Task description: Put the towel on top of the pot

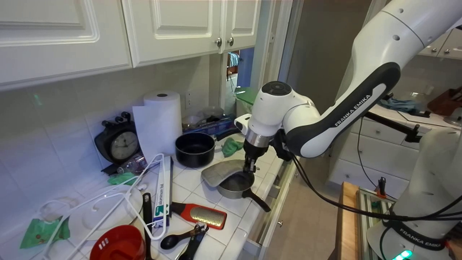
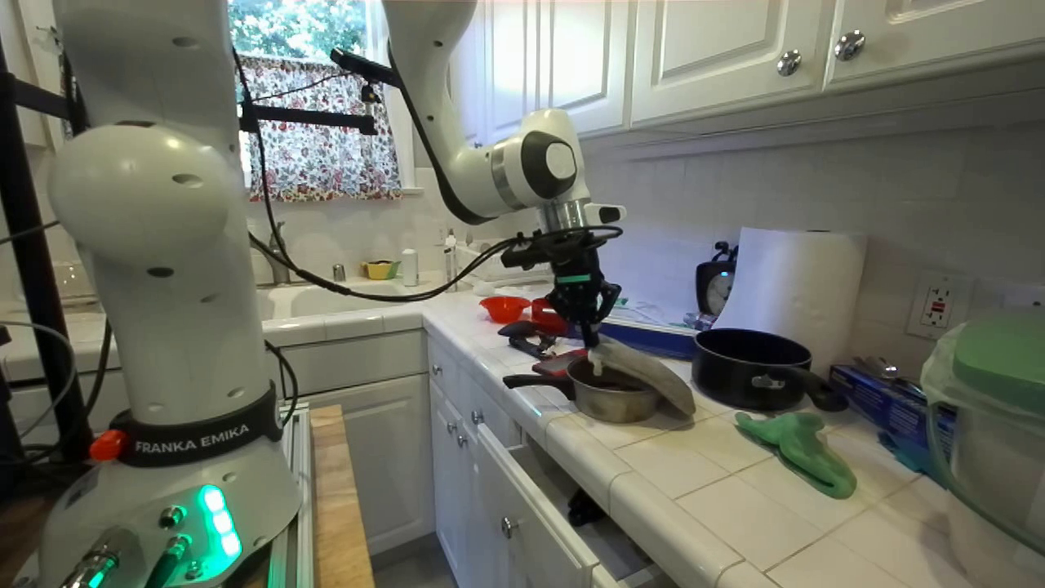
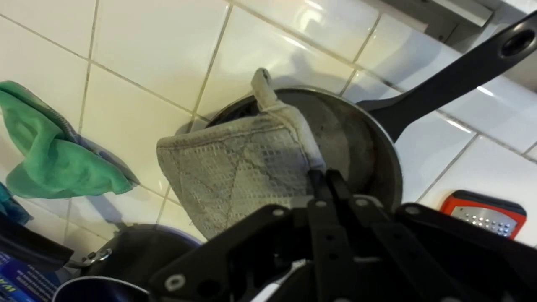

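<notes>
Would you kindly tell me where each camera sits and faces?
In an exterior view: near red bowl, facing along counter; arm and base show.
In an exterior view: near base, facing curtain; arm and base show.
Wrist view: on the arm, looking down at towel and pot; gripper shows.
Both exterior views share the black pot.
</notes>
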`<act>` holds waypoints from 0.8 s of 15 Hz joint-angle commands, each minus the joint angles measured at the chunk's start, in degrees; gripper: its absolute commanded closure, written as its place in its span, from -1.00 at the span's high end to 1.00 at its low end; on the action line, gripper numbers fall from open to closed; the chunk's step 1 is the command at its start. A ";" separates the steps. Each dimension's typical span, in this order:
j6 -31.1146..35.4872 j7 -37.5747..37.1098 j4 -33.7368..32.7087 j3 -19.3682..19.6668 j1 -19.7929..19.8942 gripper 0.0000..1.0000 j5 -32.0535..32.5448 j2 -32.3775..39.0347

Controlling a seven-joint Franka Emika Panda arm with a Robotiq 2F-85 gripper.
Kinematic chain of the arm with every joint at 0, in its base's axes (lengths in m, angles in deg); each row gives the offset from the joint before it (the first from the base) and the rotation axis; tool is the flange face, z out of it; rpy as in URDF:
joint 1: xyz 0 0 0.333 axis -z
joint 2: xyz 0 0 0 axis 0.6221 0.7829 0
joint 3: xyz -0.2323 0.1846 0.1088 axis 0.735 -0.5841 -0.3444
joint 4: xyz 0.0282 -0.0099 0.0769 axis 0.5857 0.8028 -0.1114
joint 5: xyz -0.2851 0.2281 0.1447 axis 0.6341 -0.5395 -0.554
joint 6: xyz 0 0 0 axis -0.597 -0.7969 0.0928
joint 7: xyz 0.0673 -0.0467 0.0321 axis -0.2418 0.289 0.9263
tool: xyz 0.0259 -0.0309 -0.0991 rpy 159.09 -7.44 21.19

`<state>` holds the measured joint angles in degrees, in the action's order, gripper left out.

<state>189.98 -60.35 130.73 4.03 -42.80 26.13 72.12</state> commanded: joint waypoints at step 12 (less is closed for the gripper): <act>-8.42 8.99 0.51 -1.35 -0.78 -0.92 0.22 1.32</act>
<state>183.83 -52.44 131.99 2.75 -43.38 26.01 72.51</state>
